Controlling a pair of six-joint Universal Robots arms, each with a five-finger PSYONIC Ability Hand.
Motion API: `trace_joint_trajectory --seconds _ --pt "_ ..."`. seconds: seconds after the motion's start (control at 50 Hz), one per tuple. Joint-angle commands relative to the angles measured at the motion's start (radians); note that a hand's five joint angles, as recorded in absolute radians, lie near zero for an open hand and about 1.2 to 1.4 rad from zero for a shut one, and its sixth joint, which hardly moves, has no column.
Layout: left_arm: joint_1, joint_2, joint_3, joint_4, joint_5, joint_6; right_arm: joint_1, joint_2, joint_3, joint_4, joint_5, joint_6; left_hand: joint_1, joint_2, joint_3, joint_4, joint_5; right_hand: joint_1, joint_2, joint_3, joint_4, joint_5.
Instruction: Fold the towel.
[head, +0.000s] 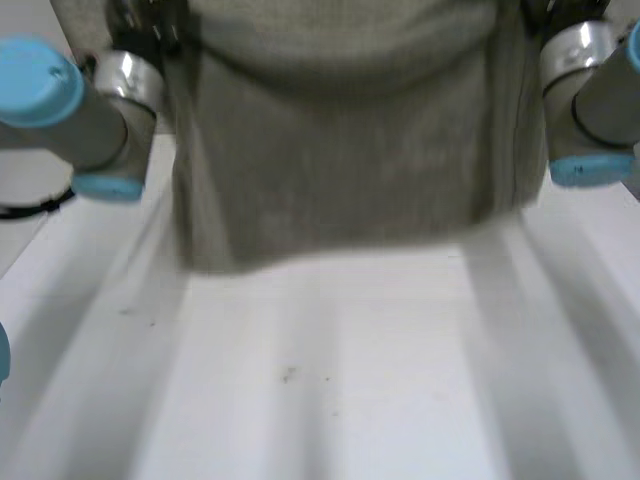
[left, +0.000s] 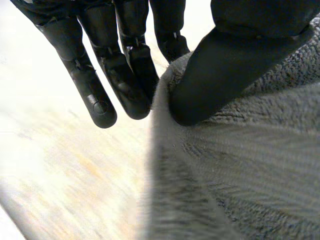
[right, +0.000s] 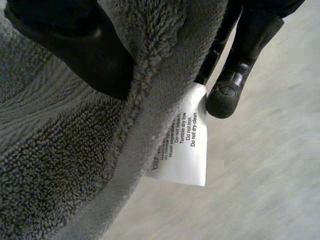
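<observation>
- The left arm (head: 80, 110) and right arm (head: 590, 100) are both raised, one at either side of the towel (head: 340, 150), with the wrists up near its upper edge.
- The left hand (left: 225, 70) has its fingers (left: 132, 85) straight and close together, the thumb set opposite them. An edge of the towel is nipped between thumb and fingers.
- The right hand (right: 75, 45) has its thumb on one face of the towel, and its fingers (right: 242, 65) reach down behind the other face. The edge is pinched between the two.
- The towel is grey terry with a looped pile and a thick hem along the edge at the right hand.
- A white care label (right: 182, 140) with black print hangs off that hem, just beside the right fingertips.
- The towel is held up as a sheet between the two hands and hangs down from them. As far as the head view lets me judge, each hand is at or near an upper corner.
- The lower edge hangs over the white table (head: 330, 380), a little lower on the left arm's side. It appears clear of the table top, though contact cannot be ruled out.
</observation>
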Motion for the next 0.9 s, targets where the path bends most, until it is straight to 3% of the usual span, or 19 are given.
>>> trace_joint_trajectory --seconds 0.02,0.12,0.22,0.32,0.42,0.58,0.78,0.9 --pt "0.033 0.009 0.075 0.081 0.000 -0.197 -0.003 -0.042 0.036 -0.144 0.000 0.019 0.204 0.179 0.179 0.178 0.196 0.061 0.060 0.071 0.059 0.056" --pt "0.039 0.011 -0.033 -0.022 0.009 -0.246 -0.006 -0.048 0.093 -0.067 -0.020 0.056 0.204 0.179 0.179 0.178 0.196 0.061 0.060 0.071 0.059 0.056" --pt "0.050 0.026 -0.263 -0.086 0.048 -0.246 -0.014 -0.044 0.251 0.285 -0.147 0.065 0.204 0.179 0.179 0.178 0.196 0.061 0.060 0.071 0.059 0.056" --pt "0.059 0.043 -0.631 -0.074 0.184 -0.225 -0.016 -0.018 0.393 0.463 -0.212 0.057 0.204 0.179 0.179 0.178 0.196 0.061 0.060 0.071 0.059 0.056" --pt "0.061 0.048 -0.822 -0.068 0.256 -0.135 -0.025 0.009 0.507 0.471 -0.223 0.037 0.204 0.179 0.179 0.178 0.196 0.061 0.060 0.071 0.059 0.056" --pt "0.062 0.156 -1.011 -0.071 0.261 0.028 -0.068 -0.023 0.597 0.484 -0.205 0.046 0.204 0.179 0.179 0.178 0.196 0.061 0.060 0.071 0.059 0.056" --pt "0.108 0.345 -1.112 -0.080 0.255 0.030 -0.111 -0.208 0.777 0.490 -0.206 0.032 0.204 0.179 0.179 0.178 0.196 0.061 0.060 0.071 0.059 0.056" --pt "0.136 0.514 -1.160 -0.153 0.248 0.031 -0.118 -0.399 0.880 0.596 -0.226 -0.017 0.204 0.179 0.179 0.178 0.196 0.061 0.060 0.071 0.059 0.056"
